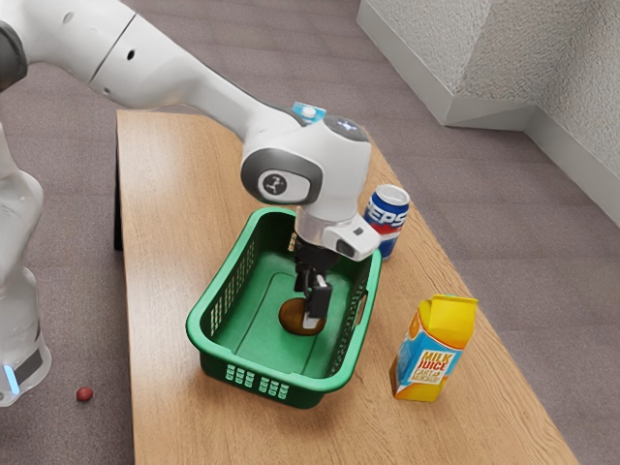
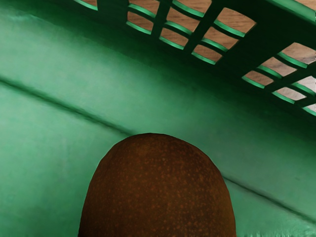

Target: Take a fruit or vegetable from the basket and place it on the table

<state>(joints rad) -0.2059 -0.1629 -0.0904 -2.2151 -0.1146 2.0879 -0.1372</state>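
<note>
Exterior view: hand [image 1: 307, 306] at brown fruit [image 1: 293, 317], its opening unclear.

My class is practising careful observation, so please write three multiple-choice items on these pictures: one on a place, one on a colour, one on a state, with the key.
1. Where is the brown, rounded item?
A) On the floor
B) On top of the carton
C) Inside the basket

2. What colour is the basket?
A) Green
B) White
C) Red

3. How is the drink carton placed?
A) Lying on its side
B) Standing upright
C) Upside down

Key:
1. C: it lies on the basket's bottom, within the walls, under the gripper.
2. A: rim, walls and bottom are all green.
3. B: its base is on the table, its yellow top uppermost.
</note>
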